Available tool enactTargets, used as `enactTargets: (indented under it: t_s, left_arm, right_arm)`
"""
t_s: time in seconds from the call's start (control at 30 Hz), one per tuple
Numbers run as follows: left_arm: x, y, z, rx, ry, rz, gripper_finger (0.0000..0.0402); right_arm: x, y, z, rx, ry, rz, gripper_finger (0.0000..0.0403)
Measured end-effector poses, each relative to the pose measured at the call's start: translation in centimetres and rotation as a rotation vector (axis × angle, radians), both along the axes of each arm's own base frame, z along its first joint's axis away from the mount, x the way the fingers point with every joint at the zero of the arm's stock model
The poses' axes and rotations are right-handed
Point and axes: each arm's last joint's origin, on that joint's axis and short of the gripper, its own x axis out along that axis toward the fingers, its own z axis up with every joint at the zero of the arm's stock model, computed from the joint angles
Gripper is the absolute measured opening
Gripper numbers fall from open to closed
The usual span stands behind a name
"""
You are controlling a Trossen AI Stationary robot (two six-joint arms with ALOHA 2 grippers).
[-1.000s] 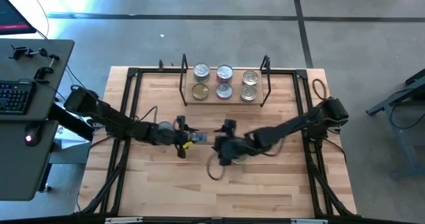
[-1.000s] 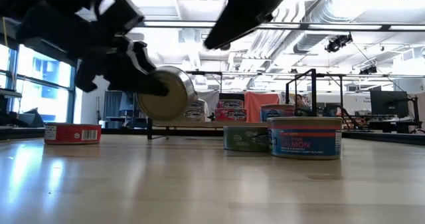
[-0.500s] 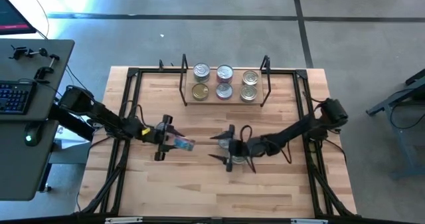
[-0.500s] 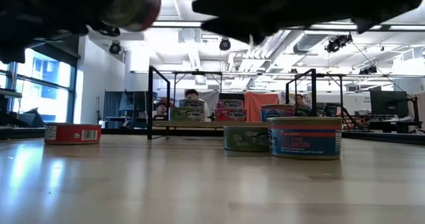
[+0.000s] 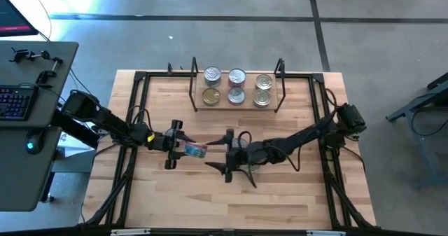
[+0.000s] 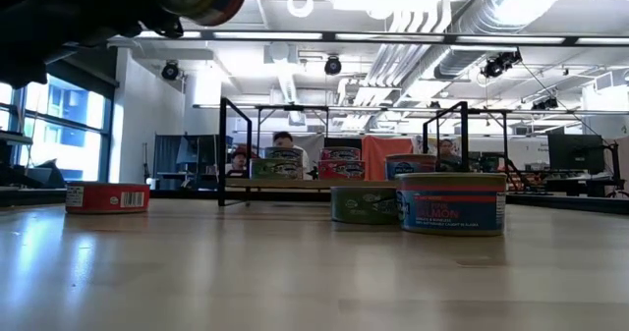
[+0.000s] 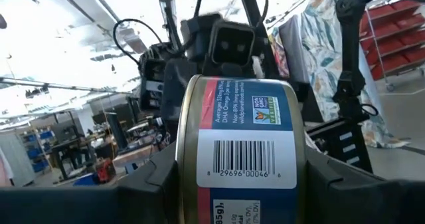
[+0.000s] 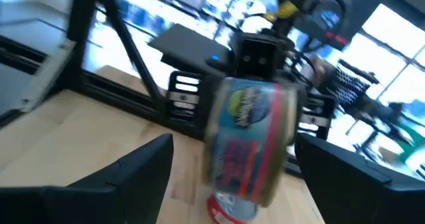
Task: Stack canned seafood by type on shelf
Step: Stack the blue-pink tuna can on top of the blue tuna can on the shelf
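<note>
Can clamped in left pincer, axis level, curved side toward wide-open right pincer.

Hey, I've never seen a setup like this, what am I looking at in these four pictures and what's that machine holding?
It is a robot with two dark arms working at a wooden table. One picture looks straight down from above, one looks level across the tabletop, and two come from cameras on the arms' wrists.

The left gripper holds a can in the air, tipped on its side; the left wrist picture shows its barcode label close up. The right gripper faces that can with its fingers spread wide and holds nothing.

At the back stands a small shelf with six cans on it. More cans stand on the table, among them a red can and a salmon can.
</note>
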Motion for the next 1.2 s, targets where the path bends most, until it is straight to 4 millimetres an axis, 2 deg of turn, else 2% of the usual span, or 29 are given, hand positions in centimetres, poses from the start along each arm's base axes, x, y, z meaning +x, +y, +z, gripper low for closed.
enactTargets:
  t_s: [0.1, 0.23, 0.5, 0.63, 0.73, 0.8, 0.9, 1.0, 1.2]
  left_arm:
    - [0.1, 0.0, -0.1, 0.004, 0.011, 0.005, 0.0169]
    - [0.1, 0.0, -0.2, 0.003, 0.025, 0.026, 0.0169]
    - [0.2, 0.0, -0.4, 0.063, 0.033, 0.046, 0.0177]
    - [0.2, 0.0, -0.5, 0.069, 0.048, 0.046, 0.0185]
    - [0.3, 0.0, -0.6, 0.071, 0.056, 0.046, 0.0186]
    - [0.3, 0.0, -0.6, 0.070, 0.060, 0.044, 0.0190]
    - [0.4, 0.1, -0.9, 0.086, 0.089, 0.068, 0.0204]
    - [0.5, 0.3, -1.5, 0.102, 0.152, 0.162, 0.0223]
    - [0.5, 0.7, -2.3, 0.108, 0.245, 0.296, 0.0240]
  right_arm:
    - [0.5, 0.0, 0.8, 0.026, 0.038, -0.057, 0.0307]
    - [1.0, -0.1, 1.0, 0.030, 0.056, -0.013, 0.0296]
    - [2.7, -0.5, -0.4, 0.043, 0.082, -0.049, 0.0255]
    - [2.9, -0.4, -0.5, 0.055, 0.077, -0.094, 0.0235]
    - [2.8, -0.2, -0.6, 0.068, 0.079, -0.122, 0.0202]
    - [2.7, 0.0, -0.5, 0.081, 0.086, -0.131, 0.0174]
    - [2.1, 0.2, -0.5, 0.059, 0.134, -0.181, 0.0171]
    - [1.1, 0.4, -0.1, 0.051, 0.190, -0.256, 0.0171]
    - [-2.1, -0.6, 2.5, 0.064, 0.270, -0.417, 0.0171]
